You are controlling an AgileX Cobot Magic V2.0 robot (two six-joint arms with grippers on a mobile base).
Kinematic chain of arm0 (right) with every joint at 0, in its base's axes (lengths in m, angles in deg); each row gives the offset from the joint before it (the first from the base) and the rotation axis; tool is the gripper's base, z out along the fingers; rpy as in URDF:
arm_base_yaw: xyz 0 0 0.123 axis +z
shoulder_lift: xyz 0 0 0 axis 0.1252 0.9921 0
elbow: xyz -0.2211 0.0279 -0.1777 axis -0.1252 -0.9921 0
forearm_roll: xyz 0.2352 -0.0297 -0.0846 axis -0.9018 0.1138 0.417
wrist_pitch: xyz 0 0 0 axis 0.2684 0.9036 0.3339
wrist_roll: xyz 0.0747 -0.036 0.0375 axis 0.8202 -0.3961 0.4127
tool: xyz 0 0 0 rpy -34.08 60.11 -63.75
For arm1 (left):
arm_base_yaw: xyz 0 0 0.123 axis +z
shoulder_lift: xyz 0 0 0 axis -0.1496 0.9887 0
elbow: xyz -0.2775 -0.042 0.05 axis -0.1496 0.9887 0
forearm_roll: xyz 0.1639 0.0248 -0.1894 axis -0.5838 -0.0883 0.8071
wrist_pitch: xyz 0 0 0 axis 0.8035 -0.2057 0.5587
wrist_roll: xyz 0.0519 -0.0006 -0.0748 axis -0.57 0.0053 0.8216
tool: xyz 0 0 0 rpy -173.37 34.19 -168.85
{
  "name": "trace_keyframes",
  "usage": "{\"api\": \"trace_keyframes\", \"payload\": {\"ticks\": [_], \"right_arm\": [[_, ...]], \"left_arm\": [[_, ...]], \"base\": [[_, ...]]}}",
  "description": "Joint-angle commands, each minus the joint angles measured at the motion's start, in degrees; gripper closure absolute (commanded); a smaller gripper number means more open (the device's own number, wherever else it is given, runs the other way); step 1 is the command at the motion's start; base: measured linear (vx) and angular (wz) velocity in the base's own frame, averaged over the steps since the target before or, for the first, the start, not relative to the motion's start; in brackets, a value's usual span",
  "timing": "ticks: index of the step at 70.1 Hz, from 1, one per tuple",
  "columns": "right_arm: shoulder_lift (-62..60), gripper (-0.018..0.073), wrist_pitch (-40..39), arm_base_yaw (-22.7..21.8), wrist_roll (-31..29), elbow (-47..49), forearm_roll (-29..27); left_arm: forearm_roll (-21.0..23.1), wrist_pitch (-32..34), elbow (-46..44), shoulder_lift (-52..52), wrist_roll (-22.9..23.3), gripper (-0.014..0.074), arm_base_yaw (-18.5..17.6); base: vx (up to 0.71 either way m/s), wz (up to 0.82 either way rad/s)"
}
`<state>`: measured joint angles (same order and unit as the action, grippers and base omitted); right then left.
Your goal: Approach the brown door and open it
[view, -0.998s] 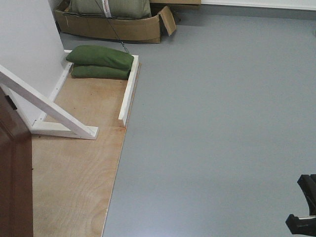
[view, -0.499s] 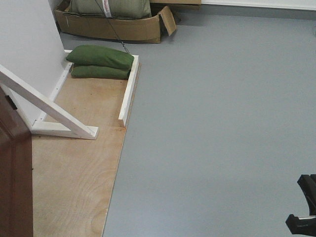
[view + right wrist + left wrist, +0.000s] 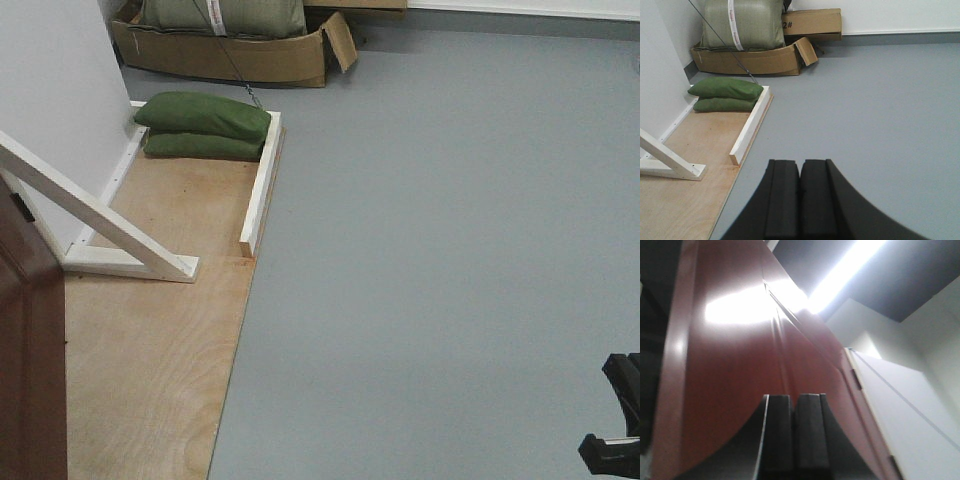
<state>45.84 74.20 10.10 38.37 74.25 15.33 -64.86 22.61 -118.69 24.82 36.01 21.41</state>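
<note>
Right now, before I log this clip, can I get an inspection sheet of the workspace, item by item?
Surface: grey floor, with a plywood board laid on its left side.
Job's things: brown door at the left edge of the front view. Its handle is not in view.
Clutter: two stacked green sandbags and an open cardboard box holding a sack.
Grippers: left gripper shut and empty, facing the door. Right gripper shut and empty, facing the open floor.
Cables: one thin dark cord slanting down past the box towards the sandbags.
Surroundings: white wall panel propped by a white diagonal brace.
</note>
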Motion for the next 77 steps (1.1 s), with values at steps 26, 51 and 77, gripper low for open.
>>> {"api": "trace_keyframes", "payload": {"ticks": [26,51,77], "right_arm": [[-0.9,0.0559,-4.6,-0.1,-0.6,-0.1,0.3],[-0.9,0.0559,-4.6,-0.1,-0.6,-0.1,0.3],[-0.9,0.0559,-4.6,-0.1,-0.6,-0.1,0.3]], "left_arm": [[12.9,22.9,-6.0,3.5,-14.4,0.0580,9.1],[45.0,57.4,-6.0,8.4,-36.9,0.0580,9.1],[65.8,61.5,-6.0,14.6,-63.6,0.0580,14.4]], "base": [[0.00,0.00],[0.00,0.00],[0.00,0.00]]}}
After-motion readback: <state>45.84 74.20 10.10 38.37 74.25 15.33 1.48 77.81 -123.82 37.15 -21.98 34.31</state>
